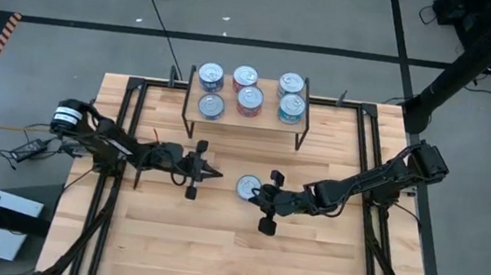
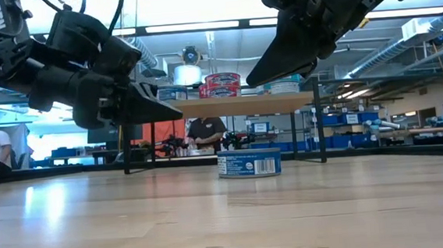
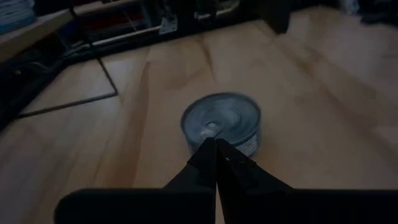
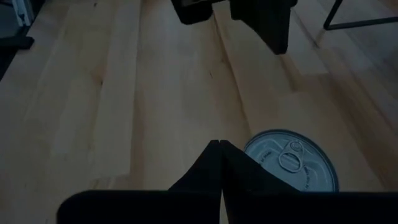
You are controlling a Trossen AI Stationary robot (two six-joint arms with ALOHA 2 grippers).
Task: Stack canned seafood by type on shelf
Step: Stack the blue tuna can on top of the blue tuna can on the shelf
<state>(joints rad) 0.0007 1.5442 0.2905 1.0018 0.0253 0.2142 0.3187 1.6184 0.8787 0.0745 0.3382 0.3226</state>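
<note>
tin [image 1: 248, 188]: silver top, blue label | left tool [image 1: 214, 173] closed | right tool [image 1: 257, 195] closed

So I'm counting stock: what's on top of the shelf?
Six tins show on the shelf from above. The low view suggests some are stacked, so tins beneath others may be hidden.

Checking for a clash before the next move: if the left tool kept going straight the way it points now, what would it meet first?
Most likely the lone can on the table. The shut left tool points across the table toward it, and the left wrist view shows the can just beyond its tips. It hangs above the table, so depth is unclear.
</note>
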